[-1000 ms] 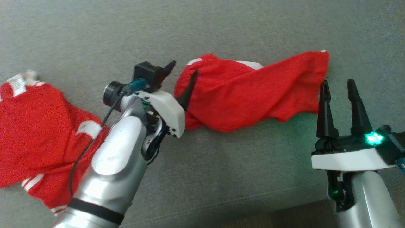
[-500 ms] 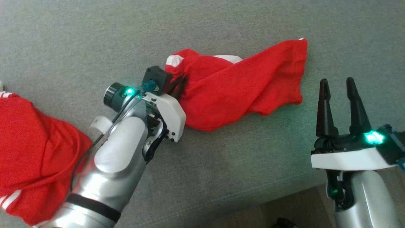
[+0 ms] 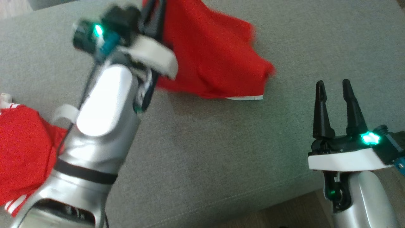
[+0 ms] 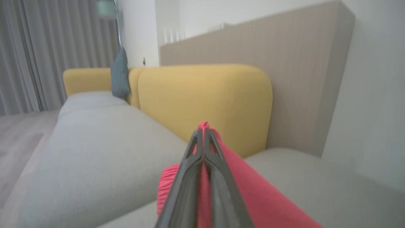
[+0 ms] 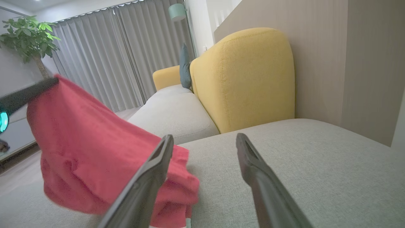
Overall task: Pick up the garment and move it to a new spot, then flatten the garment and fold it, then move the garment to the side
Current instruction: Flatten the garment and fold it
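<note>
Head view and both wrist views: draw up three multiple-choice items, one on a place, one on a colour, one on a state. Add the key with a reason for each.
1. Where does the striped red garment lie in the head view?
A. At the upper right corner
B. At the lower left, on the grey sofa seat
C. On the wooden floor

2. What colour is the sofa backrest?
A. Blue
B. Grey
C. Yellow

3. How does the right pincer stand?
A. Open, holding nothing
B. Shut on cloth
C. Shut, empty

Key:
1 B: it rests on the seat at the lower left edge, partly behind the left arm.
2 C: both wrist views show it yellow.
3 A: its fingers stand apart with nothing between them; it is the left pincer that is shut on the lifted red garment.
</note>
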`<state>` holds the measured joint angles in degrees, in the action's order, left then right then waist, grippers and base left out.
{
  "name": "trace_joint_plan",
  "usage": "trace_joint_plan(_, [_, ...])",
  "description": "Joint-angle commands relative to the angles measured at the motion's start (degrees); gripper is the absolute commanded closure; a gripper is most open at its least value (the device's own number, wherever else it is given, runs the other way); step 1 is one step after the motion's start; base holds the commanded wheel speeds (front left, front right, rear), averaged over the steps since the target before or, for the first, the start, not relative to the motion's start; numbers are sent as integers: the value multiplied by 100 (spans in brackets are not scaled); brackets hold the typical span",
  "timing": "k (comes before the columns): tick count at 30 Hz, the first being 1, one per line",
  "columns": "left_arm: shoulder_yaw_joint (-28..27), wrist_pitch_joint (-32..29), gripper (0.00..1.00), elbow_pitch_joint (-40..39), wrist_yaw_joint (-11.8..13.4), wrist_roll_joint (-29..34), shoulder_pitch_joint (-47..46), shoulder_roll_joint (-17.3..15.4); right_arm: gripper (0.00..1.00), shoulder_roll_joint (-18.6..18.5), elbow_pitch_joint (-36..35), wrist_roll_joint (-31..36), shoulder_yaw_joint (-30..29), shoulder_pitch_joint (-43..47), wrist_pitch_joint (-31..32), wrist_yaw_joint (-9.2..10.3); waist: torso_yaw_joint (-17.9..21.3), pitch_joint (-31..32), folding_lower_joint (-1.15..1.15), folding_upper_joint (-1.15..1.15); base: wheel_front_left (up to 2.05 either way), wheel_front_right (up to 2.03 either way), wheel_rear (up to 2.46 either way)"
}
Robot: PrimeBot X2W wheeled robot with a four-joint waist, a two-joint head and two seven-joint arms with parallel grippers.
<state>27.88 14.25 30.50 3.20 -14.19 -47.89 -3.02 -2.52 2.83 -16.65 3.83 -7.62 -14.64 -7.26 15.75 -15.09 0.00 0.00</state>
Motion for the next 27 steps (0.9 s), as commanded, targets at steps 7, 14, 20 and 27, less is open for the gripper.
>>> trace_joint_plan(7, [-374,72,100,-1824,277,337,-254,3,0,-35,-177,-108,98,-144,-36,-23,-94,19,0,0,0,0,0])
trace_joint_plan(14, [592,73,100,-1635,-196,640,688,11,0,-35,-169,-4,-48,-152,-36,-23,-582,25,0,0,0,0,0])
trace_joint_plan(20, [1812,74,100,-1064,-768,1145,1439,-61,0,-35,-65,124,-160,-141,-36,-23,-1017,224,0,0,0,0,0])
trace_joint_plan(27, [2847,74,100,-362,-1020,1232,1872,-160,0,-35,40,216,-209,-108,-36,-23,-1290,435,0,0,0,0,0])
